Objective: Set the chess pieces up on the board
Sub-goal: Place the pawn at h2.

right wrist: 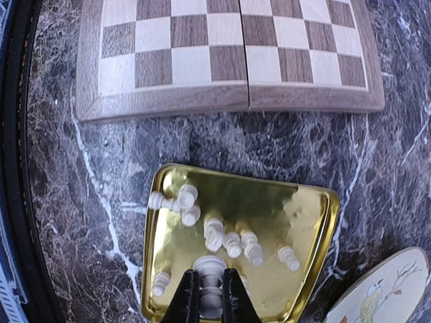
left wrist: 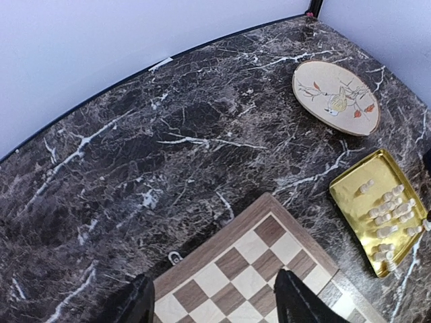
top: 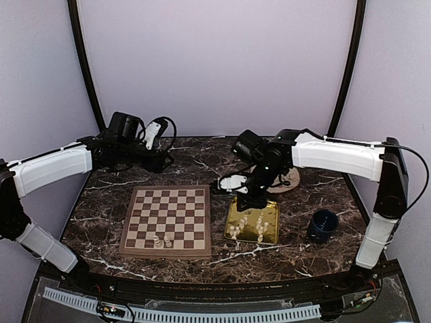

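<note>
The wooden board (top: 168,202) lies left of centre, with two cream chess pieces (top: 162,240) standing in its near row. Several more pieces (top: 250,227) lie in the gold tray (top: 271,233) to its right. My right gripper (top: 250,200) hangs over the tray's far end. In the right wrist view it (right wrist: 210,296) is shut on one cream piece (right wrist: 210,269), held above the loose pieces (right wrist: 232,242) in the tray (right wrist: 316,222). My left gripper (top: 158,159) is open and empty beyond the board's far edge. Its fingers (left wrist: 135,306) hang well above the table.
A blue cup (top: 323,224) stands right of the tray. A round painted plate (top: 288,180) lies behind the tray and shows in the left wrist view (left wrist: 335,96). The tray shows there too (left wrist: 347,195). The board's edge (right wrist: 229,97) lies just left of the tray.
</note>
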`<move>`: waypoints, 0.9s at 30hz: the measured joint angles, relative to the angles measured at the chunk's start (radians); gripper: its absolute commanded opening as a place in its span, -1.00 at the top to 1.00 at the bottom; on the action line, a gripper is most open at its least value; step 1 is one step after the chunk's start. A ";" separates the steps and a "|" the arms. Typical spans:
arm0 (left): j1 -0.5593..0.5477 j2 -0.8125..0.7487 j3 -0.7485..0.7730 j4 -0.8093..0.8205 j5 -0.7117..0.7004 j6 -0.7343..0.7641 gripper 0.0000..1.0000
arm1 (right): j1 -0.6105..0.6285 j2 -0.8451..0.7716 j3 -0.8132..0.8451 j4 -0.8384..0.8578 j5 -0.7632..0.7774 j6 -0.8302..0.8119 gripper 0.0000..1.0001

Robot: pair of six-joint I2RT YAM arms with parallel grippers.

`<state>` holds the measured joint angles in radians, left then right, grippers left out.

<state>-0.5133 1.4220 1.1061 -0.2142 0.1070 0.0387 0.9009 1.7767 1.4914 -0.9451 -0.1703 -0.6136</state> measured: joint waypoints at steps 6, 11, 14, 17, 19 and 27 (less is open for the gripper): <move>-0.001 0.002 0.128 -0.146 -0.105 -0.063 -0.98 | 0.079 0.131 0.166 -0.003 0.021 0.006 0.91; -0.002 -0.135 0.037 -0.199 -0.208 -0.103 -0.98 | 0.121 0.201 0.256 0.002 0.014 0.012 0.91; -0.002 -0.243 -0.113 -0.184 -0.299 -0.103 -0.98 | 0.143 0.248 0.304 0.004 0.012 0.013 0.91; -0.002 -0.335 -0.259 -0.145 -0.357 -0.089 -0.98 | 0.165 0.296 0.340 0.002 0.010 0.013 0.91; -0.002 -0.382 -0.318 -0.127 -0.382 -0.069 -0.98 | 0.180 0.327 0.364 -0.005 0.007 0.015 0.91; -0.002 -0.391 -0.337 -0.035 -0.437 -0.038 -0.98 | 0.237 0.406 0.426 -0.044 -0.002 0.020 0.91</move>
<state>-0.5152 1.0309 0.7692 -0.2497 -0.3298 0.0006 1.1374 2.1822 1.9179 -0.9890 -0.1722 -0.5938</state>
